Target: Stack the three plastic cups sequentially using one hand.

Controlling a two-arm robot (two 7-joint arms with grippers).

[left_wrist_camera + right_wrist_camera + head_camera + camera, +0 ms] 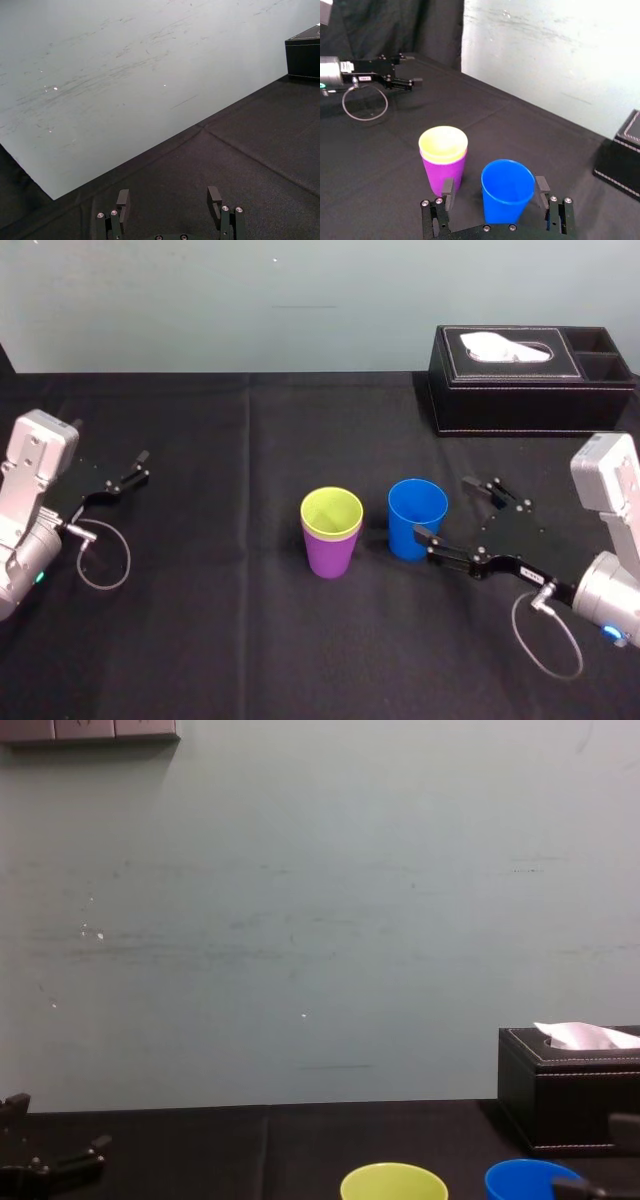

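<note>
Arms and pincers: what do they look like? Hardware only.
Each arm has a silver-grey boxy wrist housing, left and right. The left pincer and right pincer are black, with flat fingers on linkage bars with silver screws. A thin grey cable loop runs from each, left and right. The right pincer's base carries a small white label.

Blue cup, between the black jaws of the right gripper: plain saturated blue, no pattern.

Purple cup, just past the blue one to that gripper's left: plain purple. Yellow-green cup sits inside it, showing as a lime band and lime interior above the purple.

Right gripper: black, small white label, silver-grey wrist housing.

Left gripper: black, same silver-grey housing.

Cloth: flat black, unpatterned.

Box, beyond the right gripper: black, white stitching along the edges, white tissue.

Wall: pale grey-green, faint scuffs.
</note>
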